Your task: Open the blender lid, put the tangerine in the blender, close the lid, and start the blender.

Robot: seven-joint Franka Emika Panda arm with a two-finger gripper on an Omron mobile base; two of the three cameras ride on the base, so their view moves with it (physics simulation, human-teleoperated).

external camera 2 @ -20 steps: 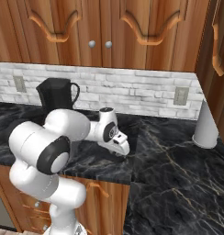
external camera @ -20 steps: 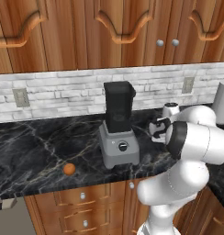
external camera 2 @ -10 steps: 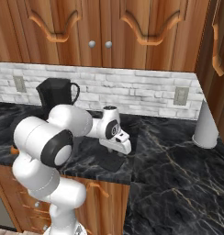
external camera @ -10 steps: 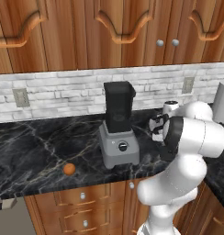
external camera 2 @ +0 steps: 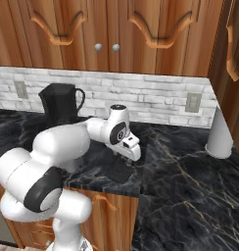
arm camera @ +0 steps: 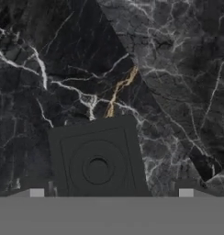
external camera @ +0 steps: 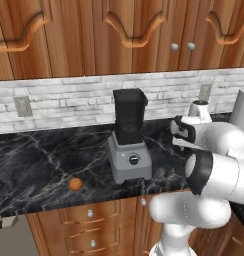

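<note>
Lid (arm camera: 98, 158) lies flat on tabletop (arm camera: 178, 69) right of blender (external camera: 128, 137), w/ fingers (arm camera: 109, 195) hovering just above it, spread wide & holding nothing, so jar's open for tangerine (external camera: 75, 184), waiting front-left of blender base.

Sitting on the dark marble counter (external camera: 39, 155) are one blender (external camera: 128, 137), one tangerine (external camera: 75, 184) at its eight o'clock, one black blender lid (arm camera: 98, 158) lying flat, and one grey cylinder (external camera 2: 220, 133), with two wall outlets (external camera: 23, 106) showing behind
</note>
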